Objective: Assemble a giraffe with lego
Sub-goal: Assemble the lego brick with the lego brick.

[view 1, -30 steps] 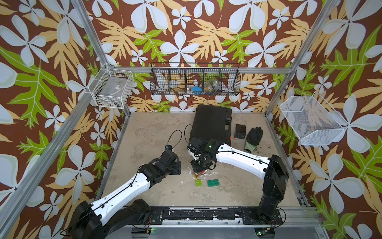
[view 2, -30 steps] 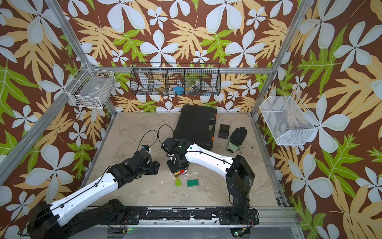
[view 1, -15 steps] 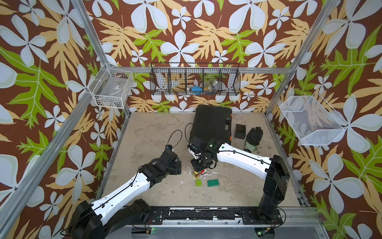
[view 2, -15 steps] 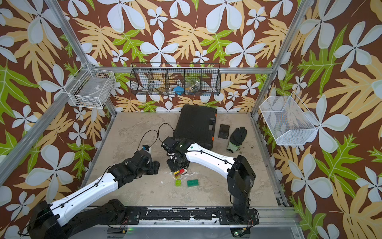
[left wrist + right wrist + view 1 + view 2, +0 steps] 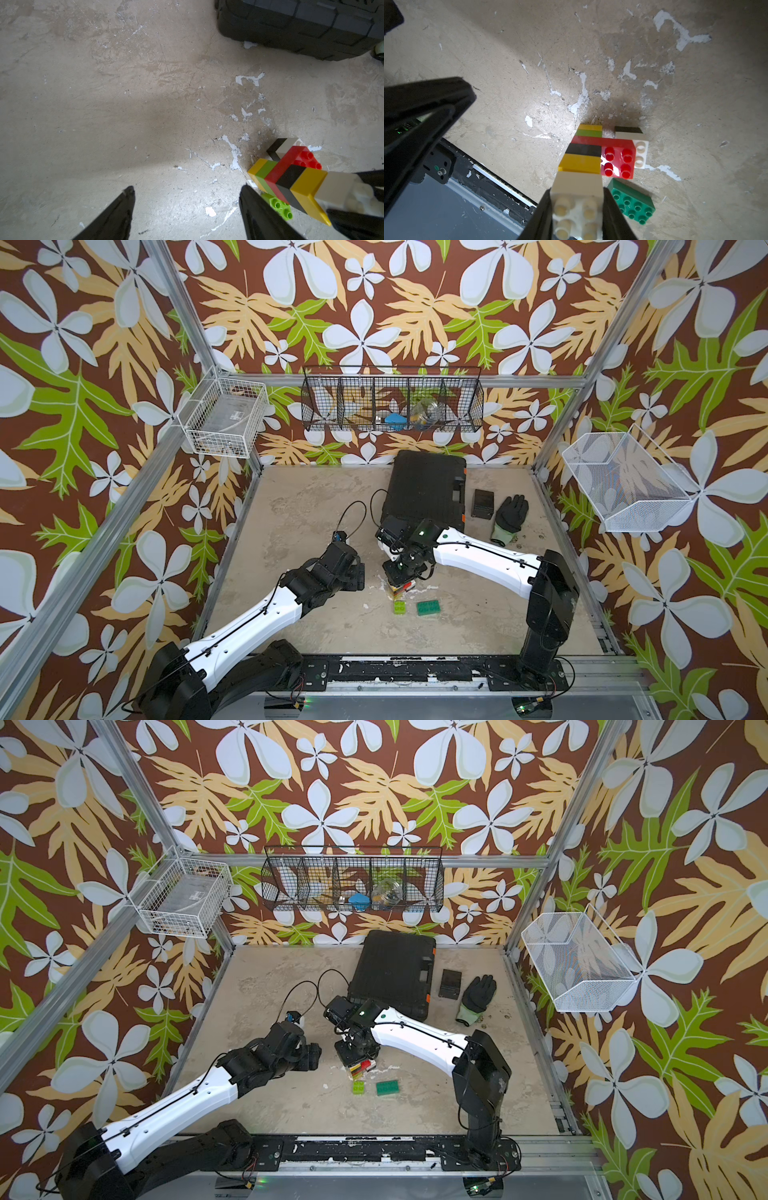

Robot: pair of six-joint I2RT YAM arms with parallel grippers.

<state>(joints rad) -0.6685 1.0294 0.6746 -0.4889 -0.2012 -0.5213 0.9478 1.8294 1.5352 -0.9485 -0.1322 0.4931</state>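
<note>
Right gripper clamped on the half-built giraffe; I see nothing shifted over the last second.
The black case lies beyond my right gripper, whose jaws pinch the white top brick of the giraffe. The stack reaches from the jaws down to the table. My left gripper waits alongside, jaws wide and empty. The dark green brick and lime green brick lie loose just beside the giraffe's feet, as before.
</note>
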